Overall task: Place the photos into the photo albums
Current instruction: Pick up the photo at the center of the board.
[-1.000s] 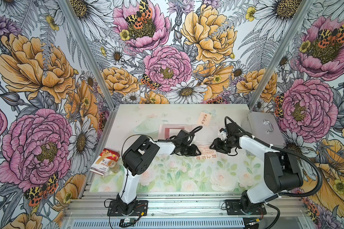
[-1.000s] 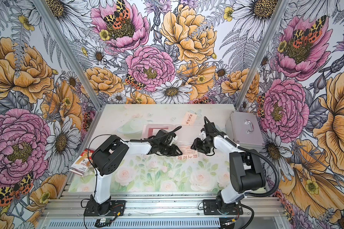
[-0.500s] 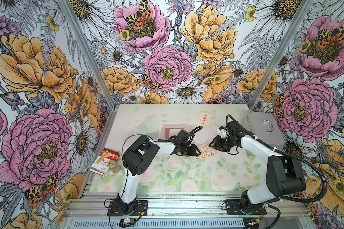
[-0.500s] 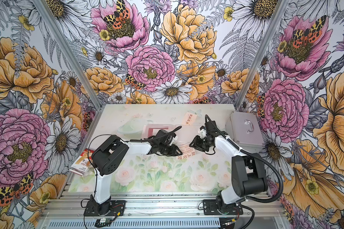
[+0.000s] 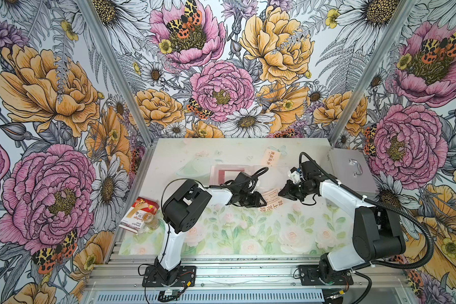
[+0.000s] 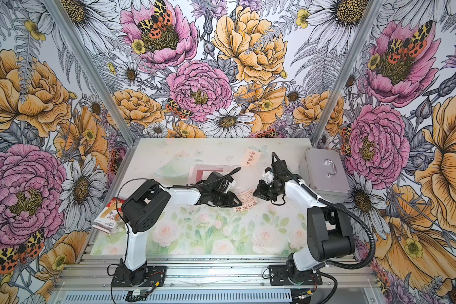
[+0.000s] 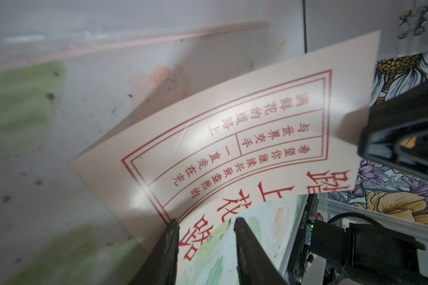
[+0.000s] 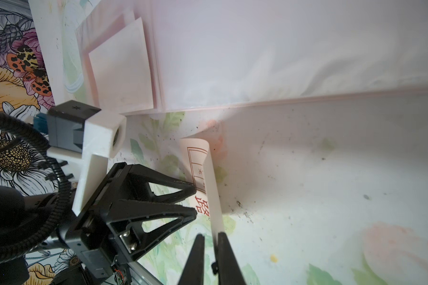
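Since a second ago my right gripper [image 5: 281, 194] has stayed at the right end of the cream photo [image 5: 272, 203] and drawn its jaws closer together. The right wrist view shows that end of the photo between them, not yet pinched. The photo bows up off the counter [image 5: 248, 237] between my two grippers, with its red characters facing up in both top views.

My left gripper [image 5: 262, 201] sits at the photo's left end. Its jaws stand apart, a corner of the photo lies in the gap, and the counter shows between the fingers [image 7: 169, 246], so it has no clamp on it.

The photo album [image 5: 216, 171] lies open just beyond, on the far side of both grippers. A second cream photo [image 5: 273, 157] lies farther back, near the album's right page. The silver case [image 5: 350, 173] stands at the right edge and the bandage carton [image 5: 140, 215] lies at the left.
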Controlling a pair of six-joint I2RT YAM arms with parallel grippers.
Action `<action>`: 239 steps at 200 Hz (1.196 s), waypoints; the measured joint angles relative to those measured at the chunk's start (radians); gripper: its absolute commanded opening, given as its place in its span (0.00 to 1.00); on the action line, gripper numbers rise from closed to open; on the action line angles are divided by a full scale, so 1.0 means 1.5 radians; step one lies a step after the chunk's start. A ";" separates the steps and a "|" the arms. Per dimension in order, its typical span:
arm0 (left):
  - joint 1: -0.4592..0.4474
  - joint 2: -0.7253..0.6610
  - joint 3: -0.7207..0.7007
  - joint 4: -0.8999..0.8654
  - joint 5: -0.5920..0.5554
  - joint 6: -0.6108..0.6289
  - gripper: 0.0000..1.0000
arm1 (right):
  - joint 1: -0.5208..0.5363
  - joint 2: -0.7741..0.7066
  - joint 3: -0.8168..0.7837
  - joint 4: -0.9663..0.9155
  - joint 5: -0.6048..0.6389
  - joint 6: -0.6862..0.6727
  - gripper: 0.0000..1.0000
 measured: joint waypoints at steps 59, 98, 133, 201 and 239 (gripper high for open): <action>0.005 -0.004 -0.009 0.010 0.000 -0.001 0.39 | 0.000 0.000 0.000 0.000 0.001 0.000 0.00; 0.022 -0.025 -0.034 0.017 -0.001 0.000 0.39 | 0.000 0.000 0.001 -0.001 -0.001 0.000 0.00; 0.057 -0.060 -0.069 0.018 -0.011 0.000 0.39 | 0.000 0.000 0.020 -0.001 -0.006 -0.001 0.00; 0.141 -0.142 -0.110 0.017 -0.029 0.000 0.40 | -0.013 0.000 0.062 -0.001 -0.035 -0.006 0.00; 0.189 -0.190 -0.122 0.015 -0.035 0.004 0.40 | -0.019 0.000 0.081 -0.002 -0.050 -0.011 0.00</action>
